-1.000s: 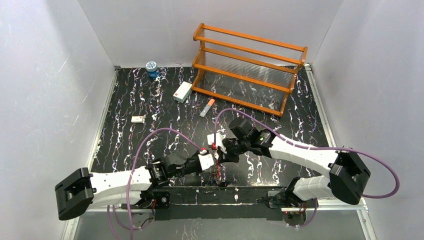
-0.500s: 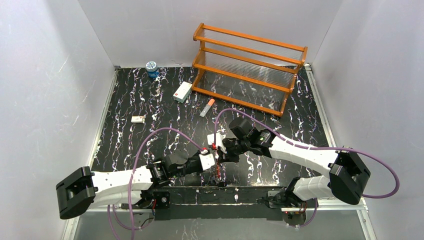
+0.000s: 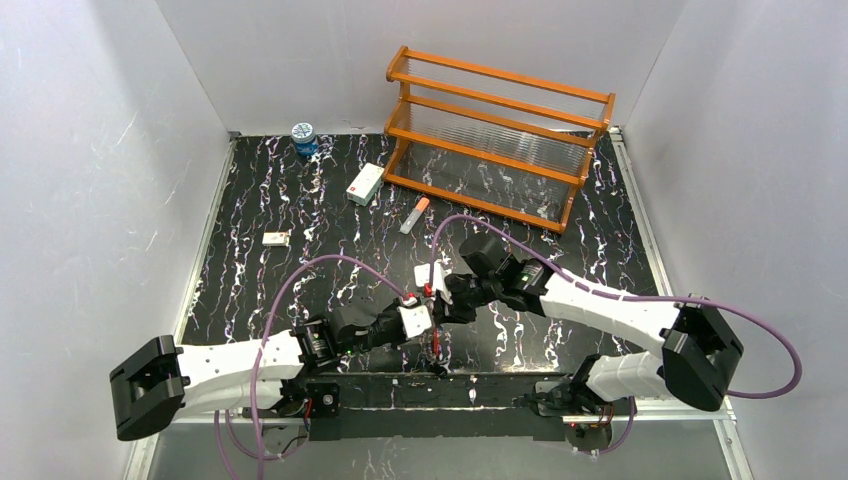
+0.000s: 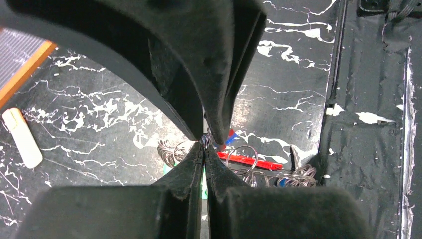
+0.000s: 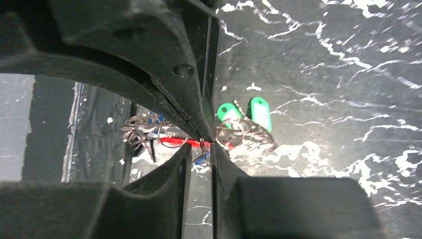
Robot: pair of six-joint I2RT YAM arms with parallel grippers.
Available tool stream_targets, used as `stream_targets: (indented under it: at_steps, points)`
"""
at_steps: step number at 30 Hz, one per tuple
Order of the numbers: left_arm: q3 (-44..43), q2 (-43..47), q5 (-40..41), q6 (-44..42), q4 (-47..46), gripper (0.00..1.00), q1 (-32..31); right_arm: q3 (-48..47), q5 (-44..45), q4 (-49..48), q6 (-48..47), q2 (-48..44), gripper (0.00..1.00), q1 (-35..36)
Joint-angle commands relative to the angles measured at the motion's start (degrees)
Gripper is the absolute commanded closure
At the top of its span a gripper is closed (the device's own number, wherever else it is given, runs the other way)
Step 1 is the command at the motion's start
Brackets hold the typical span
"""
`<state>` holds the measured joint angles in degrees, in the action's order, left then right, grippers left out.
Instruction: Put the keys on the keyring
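Observation:
Both grippers meet above the near middle of the table. My left gripper (image 3: 428, 312) (image 4: 204, 148) is shut, its tips pinching a thin wire of the keyring (image 4: 246, 161), whose red stretch hangs just below. My right gripper (image 3: 438, 300) (image 5: 202, 147) faces it tip to tip, its jaws slightly open with a wire ring loose in the gap. The keys (image 3: 437, 350) dangle under the tips in a bunch with silver rings. Two green heads (image 5: 260, 112) and a blue one (image 4: 230, 137) show.
An orange rack (image 3: 497, 135) stands at the back right. An orange-and-white tube (image 3: 414, 215), a white box (image 3: 365, 184), a blue jar (image 3: 304, 138) and a small card (image 3: 276, 238) lie on the black marbled table behind the grippers. Purple cables loop over both arms.
My left jaws closed fully on the wire. My right jaws, shut before, have parted a little. The arms have barely moved.

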<state>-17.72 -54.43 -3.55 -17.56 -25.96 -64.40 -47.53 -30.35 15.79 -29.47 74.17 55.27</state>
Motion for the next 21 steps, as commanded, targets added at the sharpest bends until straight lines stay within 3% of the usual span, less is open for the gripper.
stream_targets:
  at_steps: [1, 4, 7, 15, 21]
  points:
    - [1.2, 2.2, 2.3, 2.7, -0.6, 1.00, 0.0, 2.1, 0.7, -8.4, 2.8, -4.6, 0.66, 0.3]
    - [4.4, 4.3, 2.8, 6.0, -6.2, 1.00, 0.0, 6.2, 1.8, -14.0, 5.1, -7.6, 0.56, -0.1]
    - [7.4, 6.7, 5.4, 8.6, -11.6, 1.00, 0.0, 10.4, 1.6, -19.9, 7.3, -11.1, 0.52, -0.7]
    - [13.1, 12.9, 3.6, 8.3, -22.1, 1.00, 0.0, 15.5, -2.7, -29.6, 11.9, -14.0, 0.52, -2.2]
    - [14.4, 16.6, -1.2, 6.2, -22.9, 1.00, 0.0, 16.3, -7.8, -35.6, 14.0, -13.3, 0.55, -4.4]
